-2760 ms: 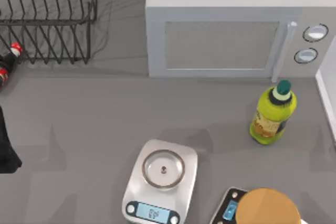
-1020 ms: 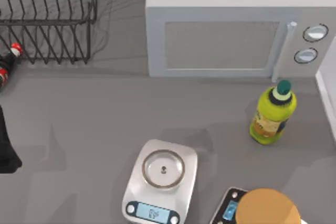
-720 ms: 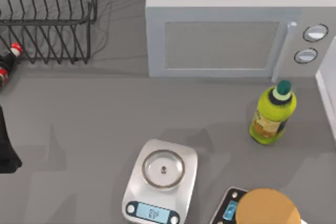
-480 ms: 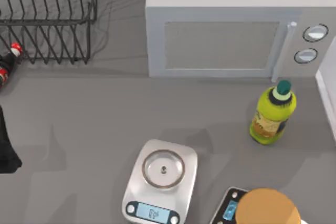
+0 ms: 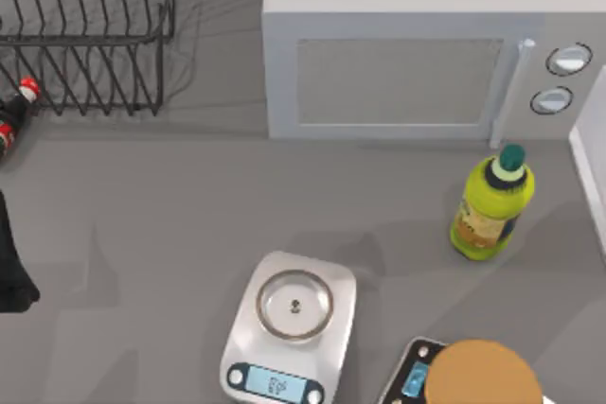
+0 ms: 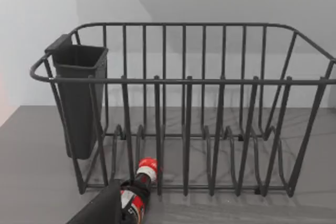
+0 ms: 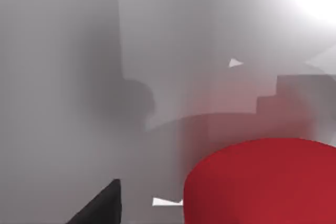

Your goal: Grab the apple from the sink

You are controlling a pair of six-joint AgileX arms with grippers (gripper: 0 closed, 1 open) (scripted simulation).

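While my right wrist camera looks down close, here is the call:

Apple: the apple (image 7: 260, 182) sits huge and bright red right under my right wrist, close against pale grey walls that look like the sink (image 7: 173, 61).
Right gripper: one dark fingertip (image 7: 102, 205) pokes in beside the apple, apart from it; I can't tell how wide my fingers stand or whether they hold anything.
Left arm: parked at 9 o'clock on the table's edge, a dark shape (image 5: 11, 262) in the top view; I can't tell its fingers either.
Dark bottle: the dark bottle (image 6: 134, 195) with its red cap lies just in front of the wire dish rack (image 6: 184, 108), toward 10 o'clock.
Microwave: the microwave (image 5: 417, 44) stands at 12 to 1 o'clock.
Yellow-green bottle: the yellow-green bottle (image 5: 490, 203) is upright at 3 o'clock, near the microwave's door handle.
Scale: the silver kitchen scale (image 5: 292, 328) rests at 6 o'clock.
Tan disc: the tan disc (image 5: 483, 374) sits at 5 o'clock, on a second scale.
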